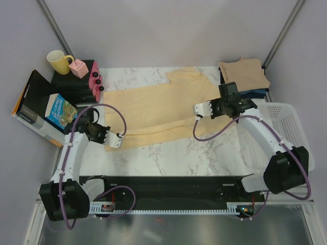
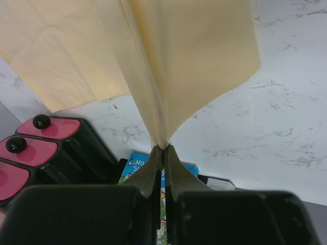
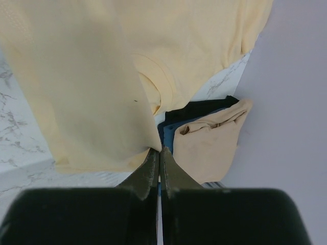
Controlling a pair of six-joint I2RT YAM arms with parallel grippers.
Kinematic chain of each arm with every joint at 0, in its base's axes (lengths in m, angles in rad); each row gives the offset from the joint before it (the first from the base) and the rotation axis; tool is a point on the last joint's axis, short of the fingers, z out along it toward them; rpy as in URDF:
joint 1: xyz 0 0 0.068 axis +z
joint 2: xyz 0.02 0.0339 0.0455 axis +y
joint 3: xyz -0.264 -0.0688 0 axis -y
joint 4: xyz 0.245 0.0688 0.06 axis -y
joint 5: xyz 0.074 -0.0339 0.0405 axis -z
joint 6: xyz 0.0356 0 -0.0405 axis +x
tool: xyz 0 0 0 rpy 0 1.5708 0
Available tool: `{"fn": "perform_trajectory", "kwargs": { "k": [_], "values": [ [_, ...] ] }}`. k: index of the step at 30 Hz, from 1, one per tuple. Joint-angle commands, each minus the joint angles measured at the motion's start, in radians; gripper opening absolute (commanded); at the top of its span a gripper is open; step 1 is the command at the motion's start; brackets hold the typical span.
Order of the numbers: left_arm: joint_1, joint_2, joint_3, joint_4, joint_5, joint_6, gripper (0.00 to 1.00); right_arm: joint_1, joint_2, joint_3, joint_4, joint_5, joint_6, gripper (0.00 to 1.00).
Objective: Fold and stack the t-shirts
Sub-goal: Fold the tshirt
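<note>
Left claw (image 2: 163, 149) and right claw (image 3: 160, 149) are both clamped tight on edges of the pale yellow shirt (image 1: 153, 109), which fans out ahead of their tips over the marble table (image 1: 204, 150). It's thin, limp cotton, light, likely to sag and crease, so corner grips look best. A folded tan shirt (image 3: 209, 145) lies just beyond the right claw.

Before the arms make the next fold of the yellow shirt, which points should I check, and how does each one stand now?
1. Hold of the left gripper on the yellow shirt: ok, shut on its edge.
2. Hold of the right gripper on the same shirt: ok, shut.
3. Number of layers in each grip: cannot tell.
4. Yellow shirt apart from the tan shirt on the stack: ok.
5. Room on the left: not ok, the book lies close to the left gripper.
</note>
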Motion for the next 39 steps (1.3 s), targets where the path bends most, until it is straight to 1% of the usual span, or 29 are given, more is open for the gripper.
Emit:
{"fn": "perform_trajectory", "kwargs": {
  "k": [1, 9, 25, 27, 30, 33, 36, 39],
  "values": [
    [0.001, 0.039, -0.011, 0.131, -0.03, -0.018, 0.02, -0.001, 0.022, -0.011, 0.075, 0.01, 0.002, 0.0],
    [0.001, 0.111, 0.0, 0.185, -0.044, -0.039, 0.02, -0.001, 0.087, -0.008, 0.156, 0.011, 0.005, 0.0],
    [-0.001, 0.218, 0.006, 0.275, -0.075, -0.07, 0.02, 0.001, 0.24, 0.103, 0.227, 0.042, 0.028, 0.0],
    [-0.004, 0.235, 0.008, 0.288, -0.078, -0.075, 0.03, 0.001, 0.248, 0.104, 0.235, 0.043, 0.029, 0.0],
    [-0.005, 0.261, 0.012, 0.311, -0.082, -0.082, 0.08, 0.001, 0.262, 0.103, 0.247, 0.045, 0.034, 0.0],
    [-0.011, 0.287, 0.025, 0.326, -0.084, -0.093, 0.1, -0.001, 0.283, 0.101, 0.259, 0.051, 0.042, 0.0],
    [-0.018, 0.31, 0.034, 0.338, -0.084, -0.102, 0.1, -0.001, 0.3, 0.103, 0.274, 0.062, 0.046, 0.02],
    [-0.028, 0.333, 0.042, 0.351, -0.093, -0.111, 0.11, 0.001, 0.317, 0.103, 0.291, 0.073, 0.052, 0.09]
  ]
}}
